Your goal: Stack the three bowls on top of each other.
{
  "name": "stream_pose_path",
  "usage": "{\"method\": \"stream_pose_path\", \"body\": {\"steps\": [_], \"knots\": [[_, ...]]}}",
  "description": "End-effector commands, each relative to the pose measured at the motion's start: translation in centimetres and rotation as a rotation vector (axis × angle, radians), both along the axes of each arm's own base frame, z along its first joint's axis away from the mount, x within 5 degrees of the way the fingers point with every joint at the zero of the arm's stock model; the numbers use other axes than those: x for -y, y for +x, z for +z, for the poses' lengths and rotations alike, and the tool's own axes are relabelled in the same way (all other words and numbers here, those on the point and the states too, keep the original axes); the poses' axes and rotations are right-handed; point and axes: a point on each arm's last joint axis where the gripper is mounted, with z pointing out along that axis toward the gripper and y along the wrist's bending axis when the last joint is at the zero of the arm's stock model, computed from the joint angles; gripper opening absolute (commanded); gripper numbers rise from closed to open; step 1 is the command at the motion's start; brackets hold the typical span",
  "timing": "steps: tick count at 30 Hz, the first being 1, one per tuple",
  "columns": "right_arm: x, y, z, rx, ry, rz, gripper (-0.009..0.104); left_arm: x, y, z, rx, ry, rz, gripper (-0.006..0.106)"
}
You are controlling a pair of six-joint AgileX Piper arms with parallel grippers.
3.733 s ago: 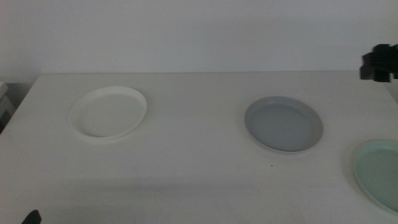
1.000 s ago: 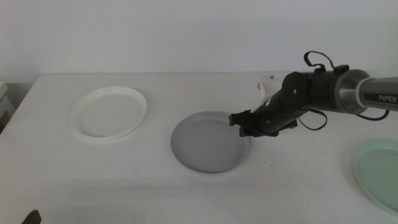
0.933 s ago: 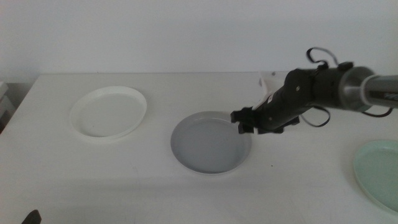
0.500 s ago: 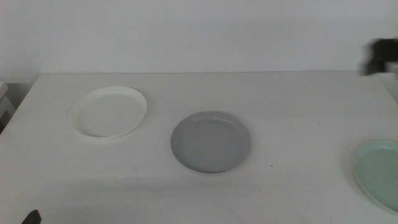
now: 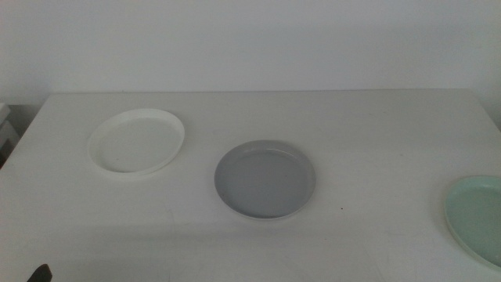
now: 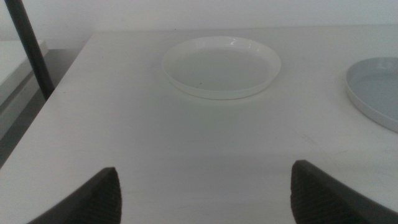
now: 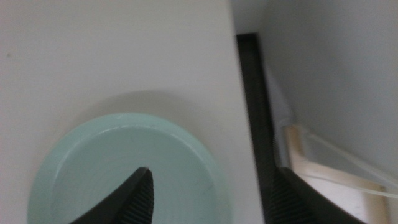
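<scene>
1. None of the bowls are stacked. The grey bowl sits mid-table, the white bowl is off to its left and further back, and the mint bowl is at the table's right edge, partly cut off.
2. The right gripper hangs over the mint bowl's edge by the table's side, jaws spread apart, nothing in them.
3. The left gripper waits at the near left, jaws wide and empty, looking at the white bowl.
</scene>
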Motion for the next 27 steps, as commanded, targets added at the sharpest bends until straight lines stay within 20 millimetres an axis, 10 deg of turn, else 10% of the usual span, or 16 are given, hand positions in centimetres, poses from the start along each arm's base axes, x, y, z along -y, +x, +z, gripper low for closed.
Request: {"method": "stream_pose_path", "body": {"steps": [1,27], "knots": [[0.1,0.4,0.6,0.041,0.003,0.028,0.047,-0.1,0.0,1.0,0.098,-0.019,0.011,0.105],[1.1,1.4,-10.5,-0.239,0.123,0.119,0.037,-0.1,0.0,1.0,0.098,-0.019,0.011,0.105]]}}
